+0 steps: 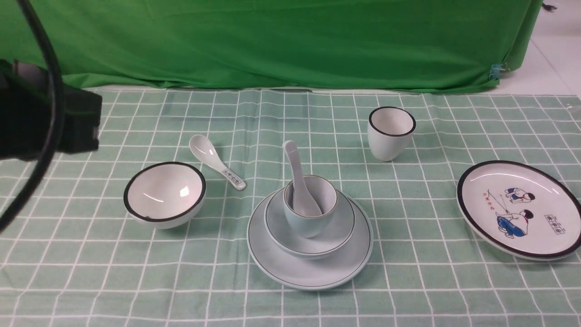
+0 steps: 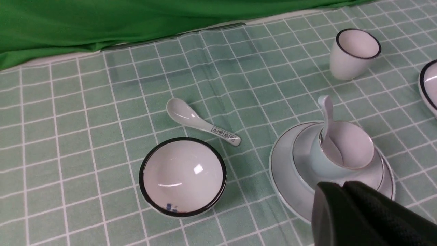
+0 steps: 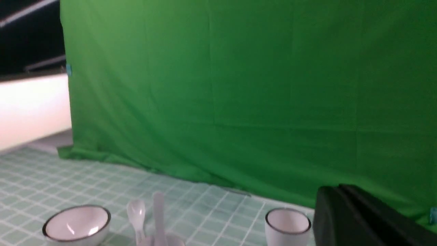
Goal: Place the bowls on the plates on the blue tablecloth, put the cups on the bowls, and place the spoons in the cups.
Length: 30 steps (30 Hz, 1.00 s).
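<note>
Blue tablecloth (image 1: 408, 272): spread over the counter, carrying all the crockery.
Pale blue plate (image 1: 313, 276): centre, towards the near side, flat on the cloth.
Pale blue bowl (image 1: 341, 229): sits centred on the pale blue plate.
Pale blue cup (image 1: 313, 225): upright inside that bowl.
Plain spoon (image 1: 292, 165): in the pale blue cup, scoop down, handle rising toward the far left.
White bowl (image 1: 164, 193): left of the stack, upright on the bare cloth, well apart from both plates.
Patterned spoon (image 1: 217, 167): flat on the cloth just beyond the white bowl, scoop to the far left, marked handle end pointing near and right, toward the stack.
White cup (image 1: 390, 136): upright on the cloth, on the far side, right of centre.
White plate (image 1: 488, 184): at the right edge, cartoon figures facing up, apart from the white cup and well apart from the white bowl.
Left arm (image 1: 45, 122): dark bulk at the left edge, off the crockery.
Left jaws: clenched, dark fingers (image 2: 375, 212) pressed together, nothing between them.
Right jaws: clenched, grasping nothing that shows; their dark fingers (image 3: 358, 218) appear against the green backdrop (image 3: 239, 102).
</note>
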Each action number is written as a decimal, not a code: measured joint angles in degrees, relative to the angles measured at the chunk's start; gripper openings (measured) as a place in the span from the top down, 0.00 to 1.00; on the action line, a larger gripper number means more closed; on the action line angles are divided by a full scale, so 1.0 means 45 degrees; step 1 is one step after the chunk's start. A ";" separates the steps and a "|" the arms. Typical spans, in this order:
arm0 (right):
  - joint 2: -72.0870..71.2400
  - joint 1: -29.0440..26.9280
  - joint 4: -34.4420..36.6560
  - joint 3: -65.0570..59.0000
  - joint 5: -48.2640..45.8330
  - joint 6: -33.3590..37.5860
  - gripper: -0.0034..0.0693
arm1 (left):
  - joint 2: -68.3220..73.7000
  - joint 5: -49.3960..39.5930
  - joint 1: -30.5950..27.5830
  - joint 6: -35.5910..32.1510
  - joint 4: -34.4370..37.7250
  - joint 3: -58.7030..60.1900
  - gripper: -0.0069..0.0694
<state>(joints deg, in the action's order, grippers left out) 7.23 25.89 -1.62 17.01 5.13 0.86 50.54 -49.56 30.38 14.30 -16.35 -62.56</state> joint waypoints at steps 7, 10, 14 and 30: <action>-0.0312 0.0000 0.0008 -0.0442 0.1066 -0.0036 0.82 | -0.2392 0.1172 0.0000 -0.0526 0.1399 0.3572 0.90; -0.0312 0.0000 0.0008 -0.0465 0.1066 -0.0036 0.76 | -0.4222 0.2694 0.0000 -0.0526 0.2067 0.5570 0.90; -0.0312 0.0000 0.0008 -0.0534 0.1034 -0.0083 0.72 | -0.5749 0.4599 0.0000 -0.0536 0.2242 0.7205 0.90; -0.0312 -0.0010 0.0014 -0.0534 0.1024 -0.0108 0.66 | -0.6570 0.5510 0.0000 -0.0566 0.2148 0.8184 0.89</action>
<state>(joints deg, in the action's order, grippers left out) 5.82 25.85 -1.56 14.61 9.74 0.37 20.98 -24.76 30.38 11.75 -6.68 -25.73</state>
